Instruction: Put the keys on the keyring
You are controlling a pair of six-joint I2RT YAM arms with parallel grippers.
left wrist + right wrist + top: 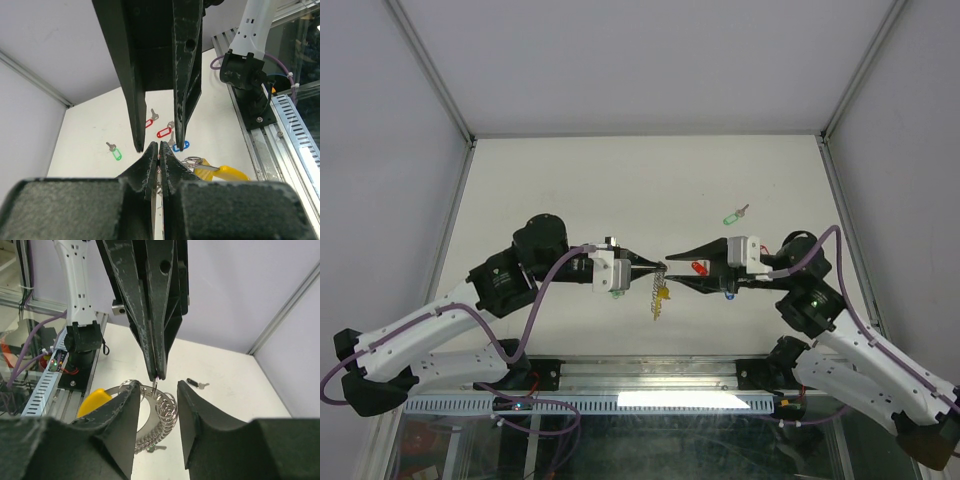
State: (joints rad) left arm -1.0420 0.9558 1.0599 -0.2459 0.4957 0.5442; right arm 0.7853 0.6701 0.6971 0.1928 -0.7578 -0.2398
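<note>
The keyring (657, 290) is a coil of silvery rings with a yellow segment (663, 297); it hangs at mid-table. My left gripper (657, 266) is shut on one small ring at its top, as the left wrist view (159, 148) shows. My right gripper (668, 267) is open and empty, its fingers either side of the left fingertips; in its own view (156, 392) the coil (166, 415) lies between them. On the table lie a green key (733, 215), two red keys (700, 268), a blue key (728, 296) and a black key (195, 384).
The left wrist view shows the green key (116, 152), two red keys (164, 132) and the blue key (177, 147) beyond the fingertips. Cage walls enclose the table (570, 190) at the left, right and back. A metal rail (650, 375) runs along the near edge.
</note>
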